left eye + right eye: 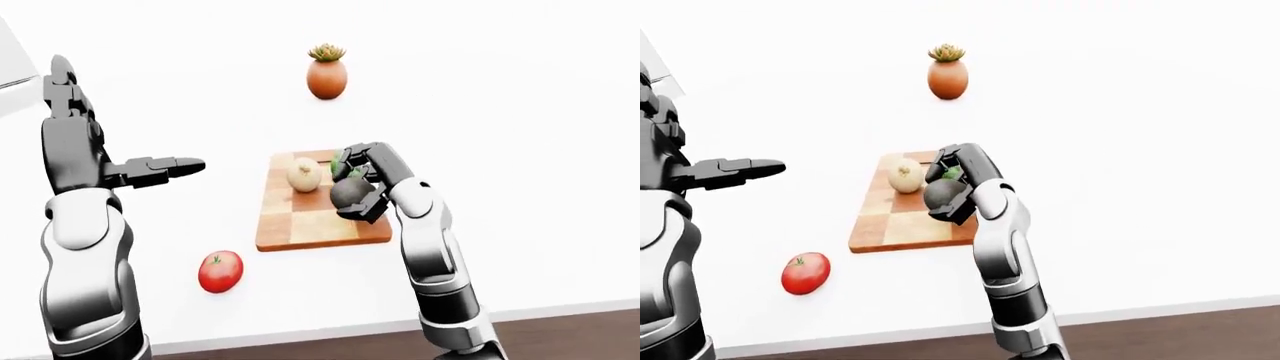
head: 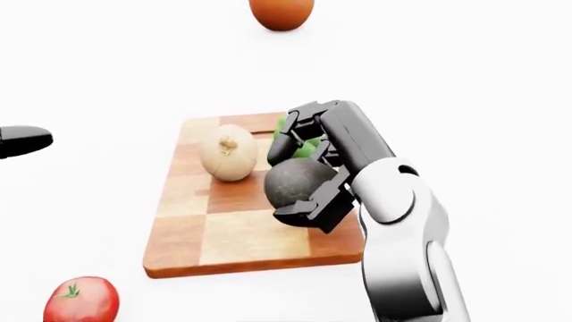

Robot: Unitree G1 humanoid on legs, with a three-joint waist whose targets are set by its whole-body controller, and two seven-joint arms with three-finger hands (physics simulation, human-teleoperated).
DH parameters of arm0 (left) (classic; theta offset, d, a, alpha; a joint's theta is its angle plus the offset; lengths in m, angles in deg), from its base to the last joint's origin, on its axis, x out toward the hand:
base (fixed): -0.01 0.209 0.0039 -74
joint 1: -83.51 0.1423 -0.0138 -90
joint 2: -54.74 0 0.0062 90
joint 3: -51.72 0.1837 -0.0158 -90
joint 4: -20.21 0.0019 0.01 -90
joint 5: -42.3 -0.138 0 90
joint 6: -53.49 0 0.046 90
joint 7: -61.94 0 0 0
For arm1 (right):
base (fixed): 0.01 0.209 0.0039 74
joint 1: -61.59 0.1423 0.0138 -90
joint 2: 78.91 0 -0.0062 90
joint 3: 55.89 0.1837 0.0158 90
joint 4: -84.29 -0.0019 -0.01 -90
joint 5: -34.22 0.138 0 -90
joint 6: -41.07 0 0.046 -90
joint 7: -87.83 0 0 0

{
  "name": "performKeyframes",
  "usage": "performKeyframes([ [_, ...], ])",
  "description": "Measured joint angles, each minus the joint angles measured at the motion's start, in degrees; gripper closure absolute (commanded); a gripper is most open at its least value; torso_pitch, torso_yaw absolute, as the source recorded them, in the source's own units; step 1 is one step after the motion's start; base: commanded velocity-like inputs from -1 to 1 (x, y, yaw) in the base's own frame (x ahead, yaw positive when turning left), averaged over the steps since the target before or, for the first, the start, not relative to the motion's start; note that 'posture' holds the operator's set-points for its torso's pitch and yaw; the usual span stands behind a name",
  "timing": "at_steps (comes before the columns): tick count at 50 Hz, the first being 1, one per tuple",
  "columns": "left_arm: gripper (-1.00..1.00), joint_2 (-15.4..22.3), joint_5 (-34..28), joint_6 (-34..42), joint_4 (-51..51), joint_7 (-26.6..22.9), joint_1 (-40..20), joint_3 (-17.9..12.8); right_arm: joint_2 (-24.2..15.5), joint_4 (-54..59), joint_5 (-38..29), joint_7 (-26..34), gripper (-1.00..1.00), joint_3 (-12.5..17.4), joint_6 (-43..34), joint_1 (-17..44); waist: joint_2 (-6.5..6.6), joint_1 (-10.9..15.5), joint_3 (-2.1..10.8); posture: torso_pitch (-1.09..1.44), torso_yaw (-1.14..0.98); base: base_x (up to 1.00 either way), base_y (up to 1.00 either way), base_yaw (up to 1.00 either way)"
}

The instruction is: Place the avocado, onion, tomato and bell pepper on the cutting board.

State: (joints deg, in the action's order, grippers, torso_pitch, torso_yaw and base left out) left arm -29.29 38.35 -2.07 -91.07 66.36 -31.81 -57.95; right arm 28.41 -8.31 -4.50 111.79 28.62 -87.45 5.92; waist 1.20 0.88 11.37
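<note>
A checkered wooden cutting board (image 2: 241,241) lies mid-table. A pale onion (image 2: 229,153) sits on its upper left part. My right hand (image 2: 304,176) is shut on the dark avocado (image 2: 293,181) and holds it just over the board's right half. A bit of the green bell pepper (image 2: 308,145) shows behind the fingers, mostly hidden. The red tomato (image 1: 220,271) lies on the white table below and left of the board. My left hand (image 1: 160,169) is raised to the left of the board, fingers stretched out, empty.
A terracotta pot with a succulent (image 1: 327,73) stands at the top of the view, beyond the board. The white table's near edge (image 1: 560,309) runs along the bottom, with dark wooden floor below it.
</note>
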Motion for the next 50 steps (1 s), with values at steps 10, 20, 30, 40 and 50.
performKeyframes([
  [10,-1.0,-0.01,0.22,0.04,-0.41,-0.02,0.61,-0.37,0.2,-0.92,-0.21,0.62,0.62,-0.37,-0.32,-0.66,-0.06,0.08,-0.03,-0.25,0.0,0.0,0.0,0.0],
  [20,-1.0,0.27,0.27,0.46,-0.56,0.02,0.04,-0.32,-0.01,-1.34,-0.63,1.3,0.41,-0.48,-0.42,-1.41,-0.07,0.22,-0.02,-0.25,0.0,0.0,0.0,0.0],
  [30,-1.0,0.44,0.24,0.5,-0.16,0.07,-0.71,0.08,-0.59,-2.43,-1.68,2.06,0.22,-0.11,-0.94,-2.58,-0.07,0.3,0.03,-0.25,0.0,0.0,0.0,0.0],
  [40,-1.0,0.31,0.21,0.53,-0.54,-0.01,-0.17,-0.14,-0.46,-4.4,-2.31,2.57,-0.15,-0.26,-1.18,-3.85,-0.12,0.26,0.14,-0.25,0.0,0.0,0.0,0.0],
  [50,-1.0,-0.04,-0.07,0.23,-0.33,0.22,0.07,0.06,-0.3,-4.49,-1.9,2.31,-0.41,-0.27,-0.72,-5.0,-0.12,0.21,0.25,-0.25,0.0,0.0,0.0,0.0],
])
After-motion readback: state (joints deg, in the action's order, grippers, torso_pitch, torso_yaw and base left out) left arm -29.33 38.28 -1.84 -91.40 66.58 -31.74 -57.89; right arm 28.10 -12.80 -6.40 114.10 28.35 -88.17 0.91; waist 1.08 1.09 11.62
